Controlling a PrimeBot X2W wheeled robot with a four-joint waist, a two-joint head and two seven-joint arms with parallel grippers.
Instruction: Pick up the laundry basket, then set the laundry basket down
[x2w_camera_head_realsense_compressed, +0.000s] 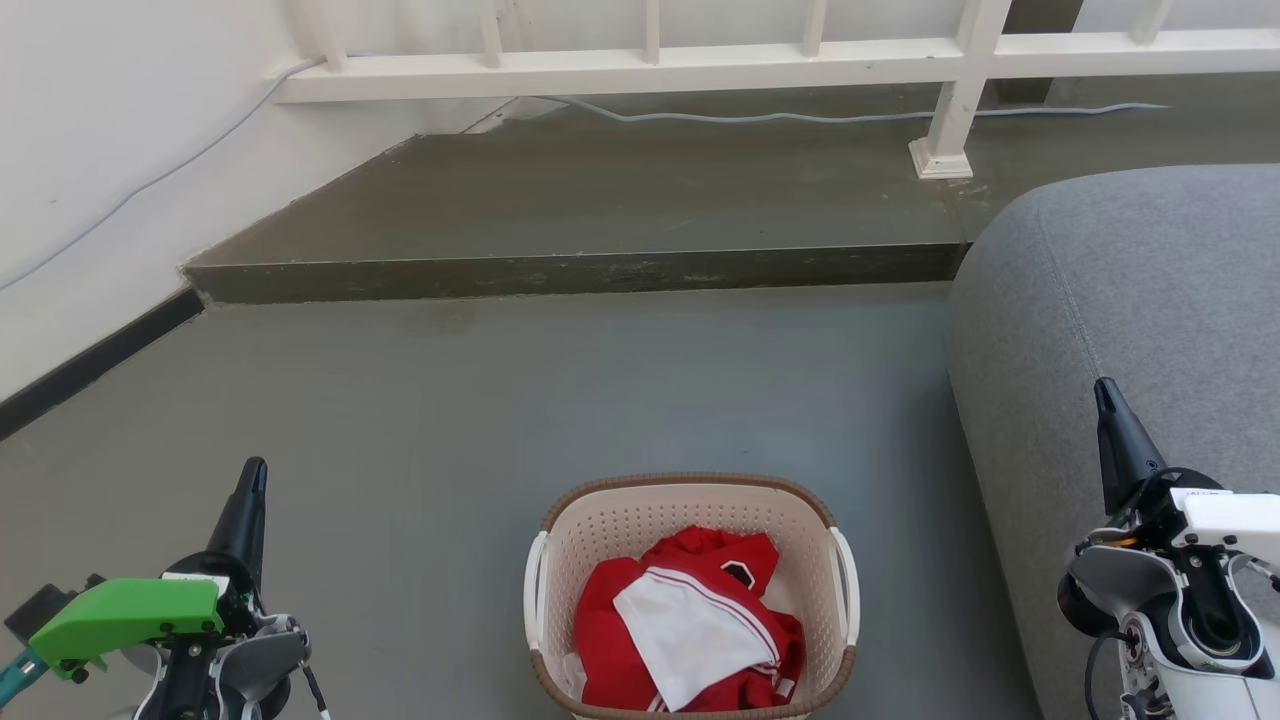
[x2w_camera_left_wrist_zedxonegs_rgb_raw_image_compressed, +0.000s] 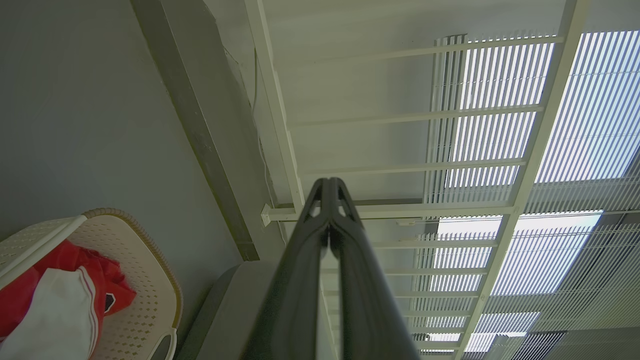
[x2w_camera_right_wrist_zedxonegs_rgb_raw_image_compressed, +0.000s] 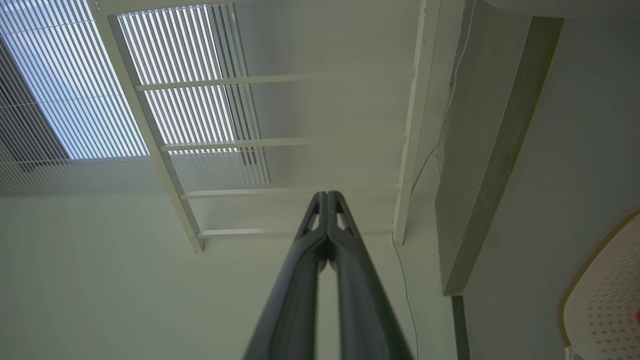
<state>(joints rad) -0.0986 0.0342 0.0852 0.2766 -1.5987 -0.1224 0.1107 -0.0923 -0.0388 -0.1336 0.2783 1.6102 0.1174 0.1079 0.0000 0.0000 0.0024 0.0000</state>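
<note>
Head view: nearest the lens, the left gripper (x2w_camera_head_realsense_compressed: 255, 470) rises from the lower left corner behind a green housing (x2w_camera_head_realsense_compressed: 130, 612), and the right gripper (x2w_camera_head_realsense_compressed: 1105, 392) rises from the lower right above its white wrist. Each points up and away, with nothing between its fingers. Between them, at the bottom centre, the basket (x2w_camera_head_realsense_compressed: 690, 481) stands upright on the grey floor (x2w_camera_head_realsense_compressed: 480, 400), well apart from both grippers, with a white handle (x2w_camera_head_realsense_compressed: 535, 590) on each side. It holds a crumpled red garment (x2w_camera_head_realsense_compressed: 610, 625) with a white panel (x2w_camera_head_realsense_compressed: 685, 630). A grey sofa (x2w_camera_head_realsense_compressed: 1130, 300) is just beside the basket on the right. Beyond are a low dark step (x2w_camera_head_realsense_compressed: 560, 270), a white railing (x2w_camera_head_realsense_compressed: 640, 65) and a cable (x2w_camera_head_realsense_compressed: 750, 117) along the wall. Left wrist view: the left gripper (x2w_camera_left_wrist_zedxonegs_rgb_raw_image_compressed: 329, 182) has its two dark fingers pressed together at the tips, closed on nothing. The basket (x2w_camera_left_wrist_zedxonegs_rgb_raw_image_compressed: 147, 280) with the red garment (x2w_camera_left_wrist_zedxonegs_rgb_raw_image_compressed: 107, 280) sits at the lower left, clear of the fingers. The railing (x2w_camera_left_wrist_zedxonegs_rgb_raw_image_compressed: 285, 125) and slatted blinds (x2w_camera_left_wrist_zedxonegs_rgb_raw_image_compressed: 500, 125) lie behind. Right wrist view: the right gripper (x2w_camera_right_wrist_zedxonegs_rgb_raw_image_compressed: 327, 195) is likewise closed tip to tip and empty. A part of the basket (x2w_camera_right_wrist_zedxonegs_rgb_raw_image_compressed: 605, 300) shows at the lower right edge, apart from the fingers. The step (x2w_camera_right_wrist_zedxonegs_rgb_raw_image_compressed: 490, 150), railing (x2w_camera_right_wrist_zedxonegs_rgb_raw_image_compressed: 410, 125) and blinds (x2w_camera_right_wrist_zedxonegs_rgb_raw_image_compressed: 175, 75) lie beyond.
</note>
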